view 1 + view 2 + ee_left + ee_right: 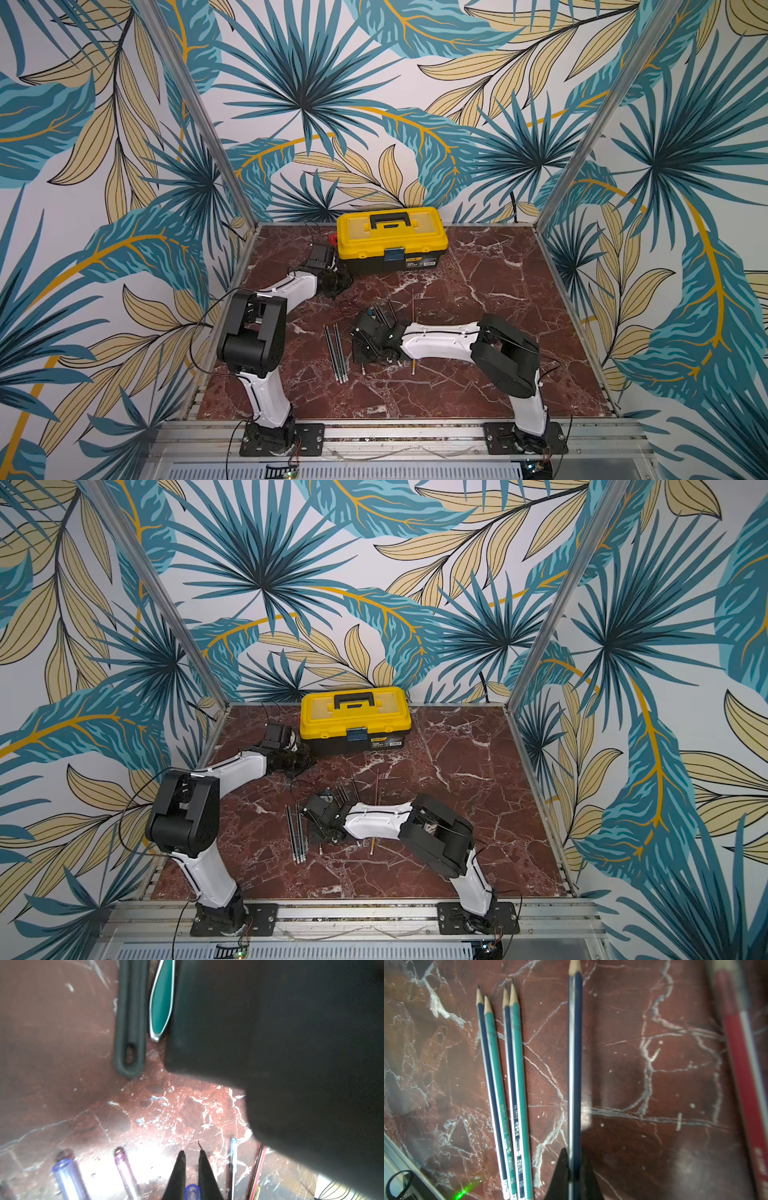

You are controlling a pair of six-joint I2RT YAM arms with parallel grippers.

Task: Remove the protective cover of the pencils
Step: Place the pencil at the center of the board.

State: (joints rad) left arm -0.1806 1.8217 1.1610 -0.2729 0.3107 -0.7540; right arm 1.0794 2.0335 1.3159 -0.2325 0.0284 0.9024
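- Right pincer [574, 1155] clamped on a dark blue pencil [575, 1053], wooden tip bare. Slick lacquered shaft with a long overhang, so liable to swivel or slide in the pinch.
- If dropped, likely to roll on polished stone into the four pencils [502, 1084] lying just beside, blue and teal, points bare too. Brittle graphite, apt to snap on a hard knock.
- Left pincer [191, 1154] closed, a blue cap [192, 1191] lodged between its fingers, seemingly pinched. Tiny, smooth and rounded, hence prone to squirt out.
- Loose caps [66, 1176] on the worktop [166, 1109] close around that pincer: a stubby blue tube, a purple cap [124, 1167], a slimmer pale cap [233, 1159]. Translucent, easy to lose against the white veins, free to roll.
- Black grip [129, 1022] and green tool [162, 1001] near, plus a dark blurred bulk, probably the toolbox [390, 239]. Tight quarters, so risk of a bump on lifting away.
- Pencils all mid-worktop, between the arms in both top views. Red pencil [741, 1064] on the far side of the held one from the four.
- Worktop of glossy red-brown marble; toolbox of yellow moulded plastic on a black base.
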